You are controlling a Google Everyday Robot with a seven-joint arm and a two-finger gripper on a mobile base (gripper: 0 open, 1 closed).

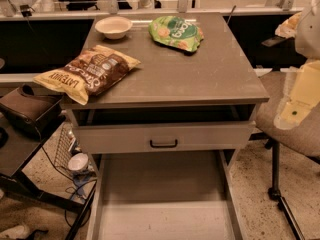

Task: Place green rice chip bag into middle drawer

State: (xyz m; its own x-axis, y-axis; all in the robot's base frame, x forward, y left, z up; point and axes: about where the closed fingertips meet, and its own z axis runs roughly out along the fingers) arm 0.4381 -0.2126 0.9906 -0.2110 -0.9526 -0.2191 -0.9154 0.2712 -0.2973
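Observation:
The green rice chip bag [176,32] lies flat at the back of the grey cabinet top [200,79], right of centre. The middle drawer [161,194] is pulled far out below, towards me, and its flat grey floor is bare. My gripper [295,106] hangs at the right edge of the view, beside the cabinet's right front corner. It is well apart from the bag and holds nothing that I can see.
A larger brown-and-yellow chip bag [87,73] overhangs the top's left front corner. A white bowl [113,27] sits at the back left. A pale drawer front with a black handle [163,143] is above the open drawer. A chair [295,129] stands right, and a low table with a brown bag [27,111] left.

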